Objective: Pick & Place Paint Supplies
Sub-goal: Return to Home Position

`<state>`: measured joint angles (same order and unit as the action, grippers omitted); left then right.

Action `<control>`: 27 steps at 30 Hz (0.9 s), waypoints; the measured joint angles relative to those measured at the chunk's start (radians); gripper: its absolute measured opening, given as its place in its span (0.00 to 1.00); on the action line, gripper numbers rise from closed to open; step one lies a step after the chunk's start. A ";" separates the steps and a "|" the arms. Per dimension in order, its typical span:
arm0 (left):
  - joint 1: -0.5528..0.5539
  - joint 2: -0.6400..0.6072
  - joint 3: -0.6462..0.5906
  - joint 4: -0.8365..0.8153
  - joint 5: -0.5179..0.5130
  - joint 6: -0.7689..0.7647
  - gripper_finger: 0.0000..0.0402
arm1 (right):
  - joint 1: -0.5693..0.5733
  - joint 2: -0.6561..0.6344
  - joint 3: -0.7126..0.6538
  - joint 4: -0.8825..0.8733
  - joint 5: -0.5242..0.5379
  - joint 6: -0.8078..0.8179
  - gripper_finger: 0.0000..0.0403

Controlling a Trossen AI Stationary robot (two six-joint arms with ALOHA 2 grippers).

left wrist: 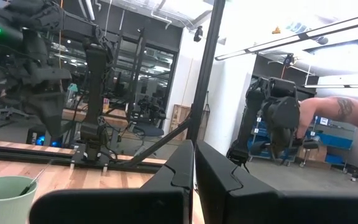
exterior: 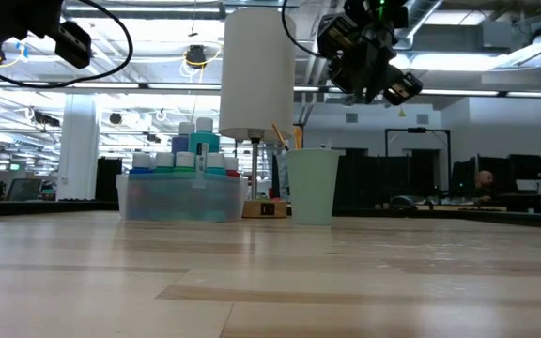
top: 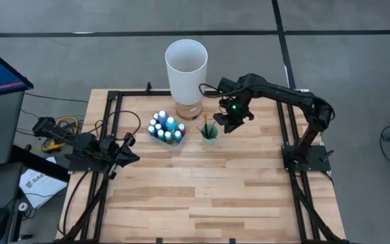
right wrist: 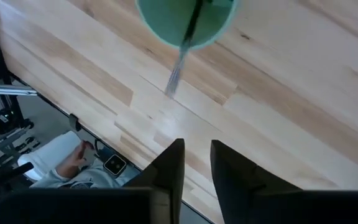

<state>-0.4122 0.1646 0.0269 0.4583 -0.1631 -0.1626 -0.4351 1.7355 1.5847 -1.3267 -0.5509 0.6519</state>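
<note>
A small green cup (top: 209, 133) stands near the table's far middle, and thin brushes (top: 206, 126) stick up out of it. In the right wrist view a dark-handled brush (right wrist: 190, 28) leans out over the cup's rim (right wrist: 166, 38), its silvery end blurred. My right gripper (top: 226, 123) hangs above the cup (exterior: 311, 185), a little to its right, pointing steeply down. It is open with nothing between its fingers (right wrist: 171, 169). Several white-capped paint bottles (top: 166, 127) stand in a clear tray (exterior: 184, 199) left of the cup. My left gripper (top: 131, 153) waits shut at the table's left.
A tall white cylinder (top: 186, 66) stands on a small wooden base just behind the tray and cup. Black frame rails (top: 114, 122) run along the table's left and right sides. The near half of the table is bare wood (top: 202, 196). A person's arm (left wrist: 347, 112) shows beyond the table.
</note>
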 joint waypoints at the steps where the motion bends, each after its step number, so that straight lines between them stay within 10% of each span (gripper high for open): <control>1: 0.000 0.000 0.000 0.000 0.000 0.000 0.00 | 0.000 0.000 0.012 -0.001 0.000 -0.006 0.18; 10: 0.000 0.000 0.000 0.000 0.000 0.000 0.00 | 0.031 -0.018 0.250 -0.047 0.033 -0.075 0.18; 27: 0.000 0.000 0.000 0.011 0.000 0.000 0.00 | 0.386 -0.607 0.283 0.165 0.627 -0.469 0.14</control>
<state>-0.4122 0.1646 0.0269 0.4694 -0.1631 -0.1623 -0.0494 1.1284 1.8673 -1.1615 0.0759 0.1834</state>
